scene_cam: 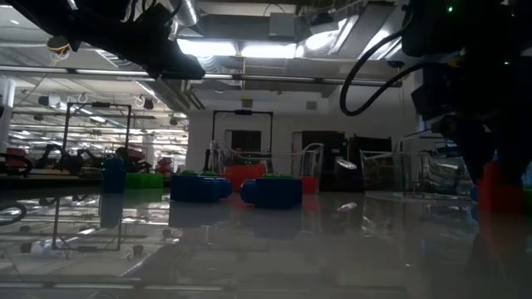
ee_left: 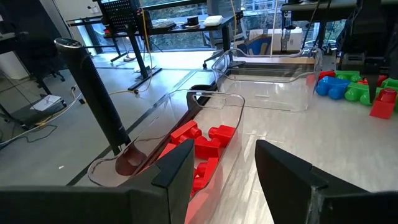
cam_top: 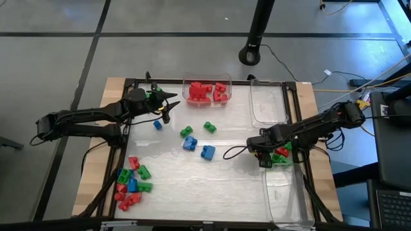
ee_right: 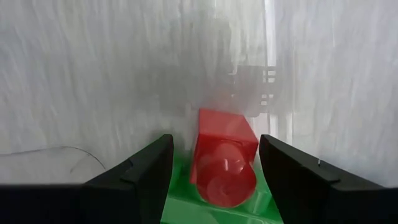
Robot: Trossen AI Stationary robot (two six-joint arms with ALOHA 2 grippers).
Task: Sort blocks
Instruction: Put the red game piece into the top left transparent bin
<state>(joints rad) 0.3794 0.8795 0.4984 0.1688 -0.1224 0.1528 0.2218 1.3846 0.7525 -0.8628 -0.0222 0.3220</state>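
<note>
Loose blocks lie mid-table: a blue block (cam_top: 158, 125), two green blocks (cam_top: 186, 131) (cam_top: 209, 127) and two blue blocks (cam_top: 189, 143) (cam_top: 207, 152). A mixed pile of red, green and blue blocks (cam_top: 131, 183) sits near the left near corner. My left gripper (cam_top: 166, 102) (ee_left: 224, 168) is open and empty, beside the bin of red blocks (cam_top: 205, 92) (ee_left: 199, 149). My right gripper (cam_top: 266, 159) (ee_right: 214, 168) is open, pointing down over the table just beyond the near-right bin. Its fingers stand on either side of a red block (ee_right: 224, 158) that stands on the table against green blocks (ee_right: 186, 199) without touching it.
A clear bin (cam_top: 268, 102) with nothing in it stands at the far right. The long near-right bin (cam_top: 286, 196) has green and red blocks (cam_top: 280, 156) on the table just beyond its far end. Black frame rails (cam_top: 302, 128) border the table. Bare table lies between the loose blocks and the near edge.
</note>
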